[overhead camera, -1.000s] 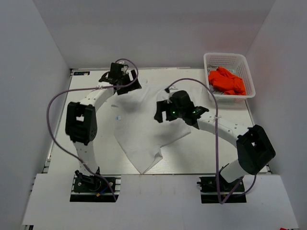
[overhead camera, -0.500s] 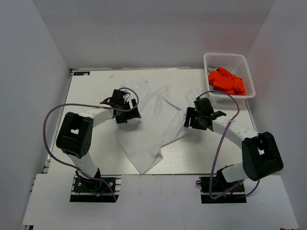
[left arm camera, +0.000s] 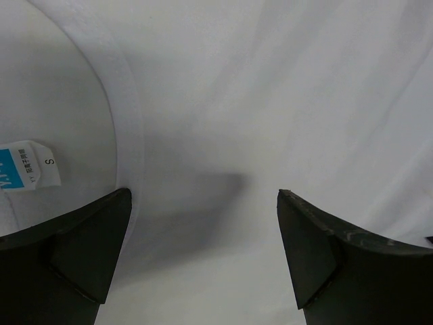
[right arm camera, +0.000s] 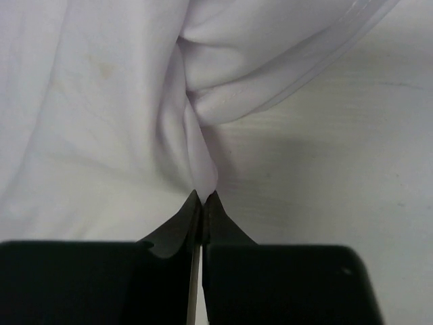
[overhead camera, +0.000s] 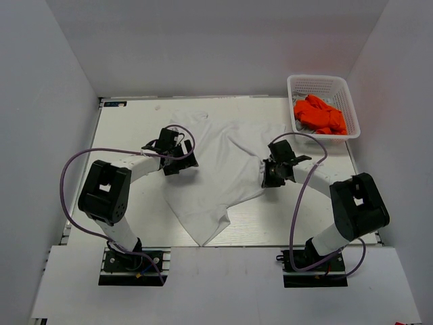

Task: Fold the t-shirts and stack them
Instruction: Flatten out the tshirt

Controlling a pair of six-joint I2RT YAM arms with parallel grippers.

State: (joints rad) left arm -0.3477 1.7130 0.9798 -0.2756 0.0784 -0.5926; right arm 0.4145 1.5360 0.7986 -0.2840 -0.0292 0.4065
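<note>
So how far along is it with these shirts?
Barely started. Nothing looks folded or stacked: the plain white cloth t-shirt lies spread and rumpled on the table. In hand: the right tool is shut on a pinch of its edge, the left tool hangs open over fabric beside the collar. Left: folding it, then the bright orange t-shirt lying in the white plastic lattice basket.

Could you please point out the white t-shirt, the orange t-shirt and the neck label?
white t-shirt (overhead camera: 216, 169), top external view, middle of the spread cloth.
orange t-shirt (overhead camera: 319, 115), top external view, centre of the crumpled heap.
neck label (left arm camera: 30, 166), left wrist view, middle of the tag.
</note>
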